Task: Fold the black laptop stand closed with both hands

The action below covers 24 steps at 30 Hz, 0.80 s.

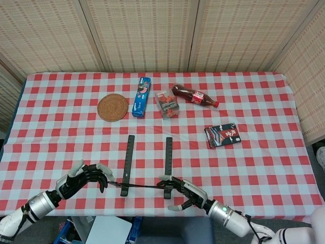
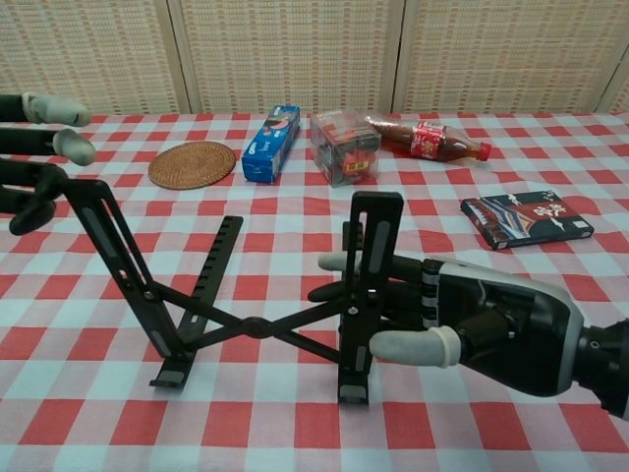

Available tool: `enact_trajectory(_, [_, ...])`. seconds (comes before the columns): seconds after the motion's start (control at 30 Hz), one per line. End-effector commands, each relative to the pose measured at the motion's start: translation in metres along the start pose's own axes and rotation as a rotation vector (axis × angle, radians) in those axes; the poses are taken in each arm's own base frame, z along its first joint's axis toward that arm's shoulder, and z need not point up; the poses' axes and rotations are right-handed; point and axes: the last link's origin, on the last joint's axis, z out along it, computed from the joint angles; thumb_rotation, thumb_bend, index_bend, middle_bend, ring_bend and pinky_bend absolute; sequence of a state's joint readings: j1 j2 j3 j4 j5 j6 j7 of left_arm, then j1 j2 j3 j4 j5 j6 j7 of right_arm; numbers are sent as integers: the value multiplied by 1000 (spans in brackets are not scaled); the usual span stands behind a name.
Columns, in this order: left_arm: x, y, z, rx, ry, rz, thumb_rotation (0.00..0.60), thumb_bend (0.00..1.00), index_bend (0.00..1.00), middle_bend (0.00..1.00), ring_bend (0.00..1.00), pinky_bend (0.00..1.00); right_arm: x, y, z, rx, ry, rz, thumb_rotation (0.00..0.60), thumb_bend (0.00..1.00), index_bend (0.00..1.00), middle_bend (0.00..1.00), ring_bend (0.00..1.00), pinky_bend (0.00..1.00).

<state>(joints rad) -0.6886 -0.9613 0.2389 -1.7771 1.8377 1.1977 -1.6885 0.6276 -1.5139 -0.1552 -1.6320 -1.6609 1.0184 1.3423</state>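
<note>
The black laptop stand (image 2: 257, 326) stands unfolded near the table's front edge, its two uprights joined by crossed links. In the head view the black laptop stand (image 1: 147, 168) shows as two parallel bars. My right hand (image 2: 472, 329) grips the right upright (image 2: 369, 265), with fingers behind it and the thumb in front. My left hand (image 2: 34, 162) is spread beside the top of the left upright (image 2: 108, 246), a fingertip touching its end. From above, my left hand (image 1: 84, 178) and my right hand (image 1: 189, 193) flank the stand's near end.
Further back lie a woven coaster (image 1: 112, 107), a blue cookie box (image 1: 141, 96), a clear box of red items (image 1: 167, 103) and a cola bottle (image 1: 195, 95). A dark packet (image 1: 222, 134) lies right of the stand. The table's front edge is just below both hands.
</note>
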Motion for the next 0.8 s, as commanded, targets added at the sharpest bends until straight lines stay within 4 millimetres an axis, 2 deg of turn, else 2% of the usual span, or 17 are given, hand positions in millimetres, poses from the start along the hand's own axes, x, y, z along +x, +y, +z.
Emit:
enact_trajectory(0.03, [7,0,2,-13,27,50,0,163,348,395,422,519,1,-6,-1,30,1,-52,600,152,121,189,44,55])
enact_trajectory(0.27, [23,-8,6,-60,51,167,0,163,289,391,366,516,1,-34,-7,114,7,-128,600,154,121,190,44,55])
enact_trajectory(0.47, [33,-14,8,-73,56,261,0,163,250,336,301,455,1,-53,-12,147,12,-160,600,154,121,189,44,55])
enact_trajectory(0.6, [36,-17,9,-74,61,302,0,163,193,237,211,380,1,-62,-14,158,15,-177,600,154,121,189,44,55])
enact_trajectory(0.8, [33,-29,13,-34,31,262,0,163,142,212,200,353,2,-71,-18,174,22,-193,600,154,121,189,44,55])
